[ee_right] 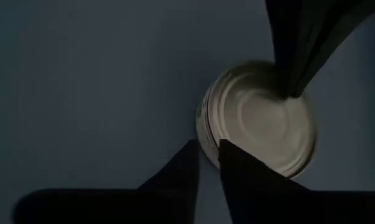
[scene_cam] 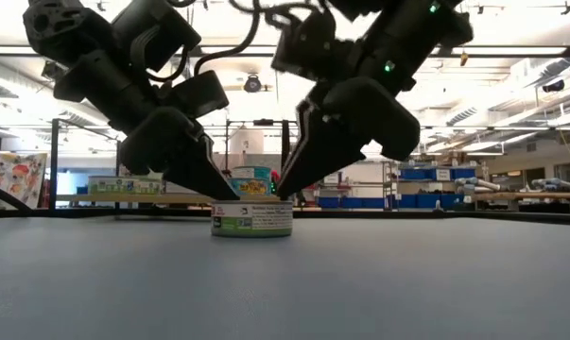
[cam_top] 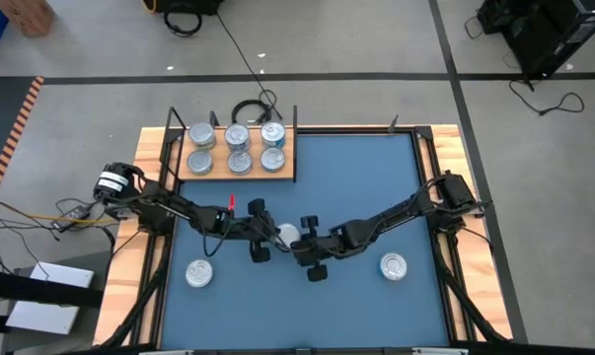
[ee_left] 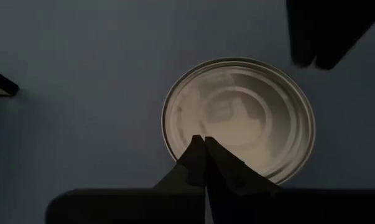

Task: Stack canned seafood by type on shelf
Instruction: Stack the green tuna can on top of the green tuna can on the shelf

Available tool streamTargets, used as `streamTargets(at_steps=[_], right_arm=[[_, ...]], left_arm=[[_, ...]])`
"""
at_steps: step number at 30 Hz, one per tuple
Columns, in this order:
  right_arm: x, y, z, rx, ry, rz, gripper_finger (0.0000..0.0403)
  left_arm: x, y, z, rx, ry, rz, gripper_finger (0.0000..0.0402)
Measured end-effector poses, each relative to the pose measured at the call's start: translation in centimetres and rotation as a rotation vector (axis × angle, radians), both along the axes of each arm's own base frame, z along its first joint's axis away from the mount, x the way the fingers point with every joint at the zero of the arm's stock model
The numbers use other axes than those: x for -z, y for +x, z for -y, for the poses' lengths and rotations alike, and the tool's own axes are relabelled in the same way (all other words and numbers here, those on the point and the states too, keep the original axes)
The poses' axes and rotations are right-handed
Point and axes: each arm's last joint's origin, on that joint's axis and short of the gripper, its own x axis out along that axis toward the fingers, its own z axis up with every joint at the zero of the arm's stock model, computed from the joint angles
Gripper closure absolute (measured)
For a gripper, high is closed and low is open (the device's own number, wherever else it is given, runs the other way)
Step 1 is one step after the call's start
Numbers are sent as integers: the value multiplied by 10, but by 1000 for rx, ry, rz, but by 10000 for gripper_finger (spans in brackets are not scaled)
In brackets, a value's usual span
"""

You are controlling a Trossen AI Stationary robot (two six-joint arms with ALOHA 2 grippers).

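Concrete floor with taped lines and loose cables surrounds the table (cam_top: 129, 286), whose wooden top carries a blue mat (cam_top: 356, 177). At the mat's far left edge stands the shelf (cam_top: 287, 168), holding six tins (cam_top: 237, 148) in two rows of three; whether they are grouped by type cannot be read. Three tins remain on the mat: one near the left front (cam_top: 199, 273), one near the right front (cam_top: 393, 265), and a centre tin (cam_top: 288, 234) over which both arms meet. The left gripper (ee_left: 204, 142) has its fingers pressed together, tips resting on or just above the lid at its rim, holding nothing. The right gripper (ee_right: 209, 146) has its fingers slightly apart, just at the tin's rim on the opposite side; no grip is evident. Judgement: the task is well advanced but unfinished, with three tins still to place, and any stacking would go on top of the six. Clearance is poor at the centre, where the two grippers crowd one tin. Open mat lies between there and the shelf, whose black uprights (cam_top: 295, 116) need watching on approach.
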Motion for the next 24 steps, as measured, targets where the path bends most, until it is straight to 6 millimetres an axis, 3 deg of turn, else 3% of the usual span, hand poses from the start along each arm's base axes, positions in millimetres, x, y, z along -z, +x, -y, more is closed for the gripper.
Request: streamTargets(at_steps=[11,20,24], right_arm=[[-2,-5,-18,-92,-236,11,216],[-2,-5,-17,-110,-250,4,223],[-2,-5,-16,-108,-247,6,239]], left_arm=[[3,-2,-2,-1,-8,6,401],[-26,-3,12,203,13,104,400],[-26,-7,25,346,25,90,375]])
